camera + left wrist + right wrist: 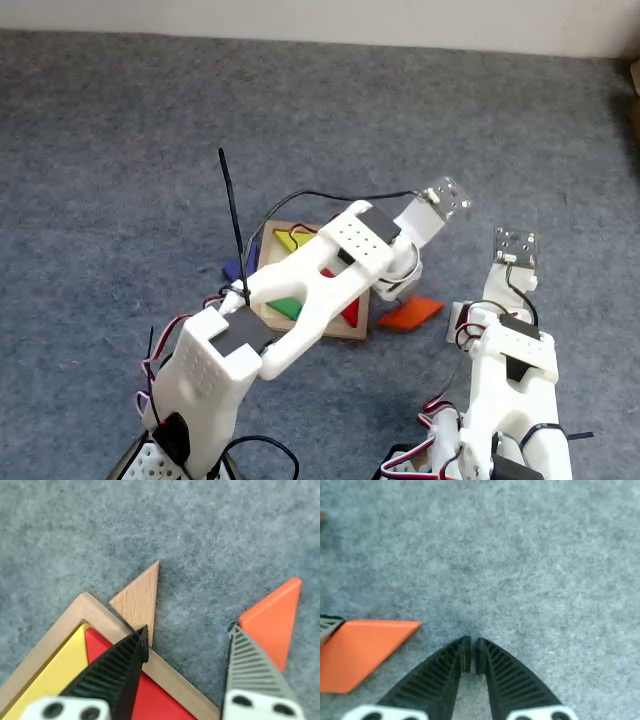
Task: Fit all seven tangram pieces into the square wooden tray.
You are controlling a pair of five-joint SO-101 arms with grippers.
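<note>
The square wooden tray (268, 312) lies under my left arm (330, 270) and holds yellow (292, 239), green (286, 308) and red (351, 313) pieces. Outside the tray's corner (165, 672) lies a plain wooden triangle (140, 597). My left gripper (189, 629) hangs open over the carpet, its black finger (122, 667) above the tray's rim and its pale finger (250, 665) at the orange piece (275, 617). That orange piece (410, 312) lies just right of the tray. My right gripper (471, 647) is shut and holds nothing, a little way from the orange piece (360, 652).
A blue piece (235, 268) lies on the carpet at the tray's left edge. Grey carpet (150, 150) covers the table. My right arm (510, 360) stands at the lower right. A black cable (232, 215) rises from the left arm.
</note>
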